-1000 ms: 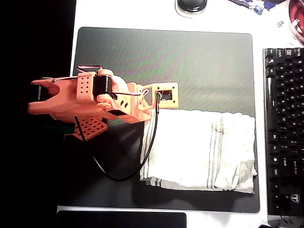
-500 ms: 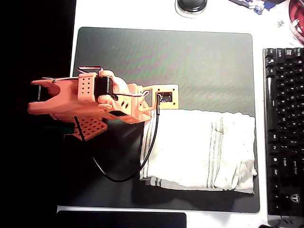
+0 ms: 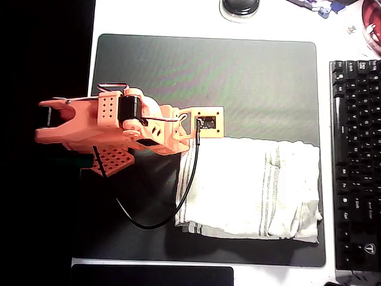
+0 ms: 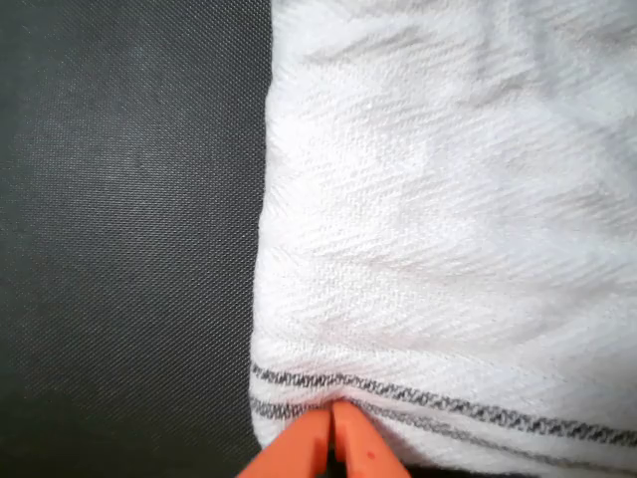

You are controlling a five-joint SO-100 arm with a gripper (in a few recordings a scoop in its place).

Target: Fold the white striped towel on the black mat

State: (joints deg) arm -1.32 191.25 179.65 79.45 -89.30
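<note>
Lying flat on a white desk (image 3: 155, 18), the large dark grey-black rectangular mat (image 3: 238, 77) with rounded corners spreads beneath and all around the orange two-finger gripper (image 4: 332, 416); a black keyboard (image 3: 355, 161) sits well off beyond the towel's far side. The gripper's fingertips are pressed together with no gap, tips touching the off-white, wrinkled cloth towel with thin grey stripes (image 3: 250, 187) at its striped corner; whether any cloth is pinched between them cannot be told. The folded towel extends away from the gripper across the mat.
</note>
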